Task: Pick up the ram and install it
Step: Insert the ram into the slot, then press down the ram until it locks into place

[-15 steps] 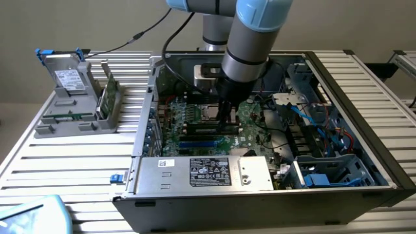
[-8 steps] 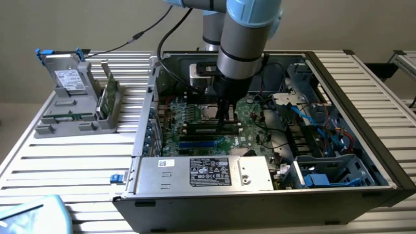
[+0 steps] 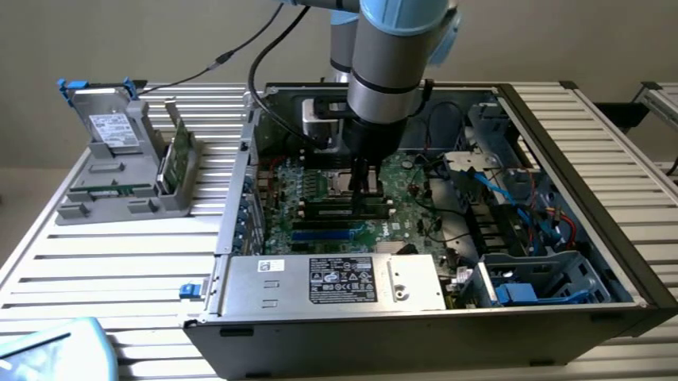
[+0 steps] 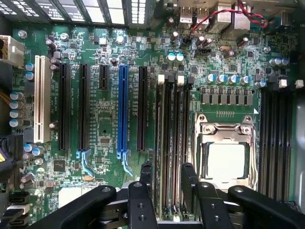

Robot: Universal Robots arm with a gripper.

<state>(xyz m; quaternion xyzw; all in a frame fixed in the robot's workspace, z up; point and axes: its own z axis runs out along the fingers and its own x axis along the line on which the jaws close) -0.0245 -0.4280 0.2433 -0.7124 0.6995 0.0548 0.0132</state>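
Hovering inside the computer case [image 3: 593, 198], we find the gripper [image 4: 167, 183] part-open astride the ram [image 4: 167, 157], which stands seated in its motherboard slot [image 4: 177, 143]; other memory slots lie between the fingers [image 4: 188, 179].

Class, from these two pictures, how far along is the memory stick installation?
Pickup looks done: the hand is down inside the computer case, at the memory slots beside the processor socket. A thin stick seems to sit between its fingers, over a slot. Whether it has clicked in cannot be told.
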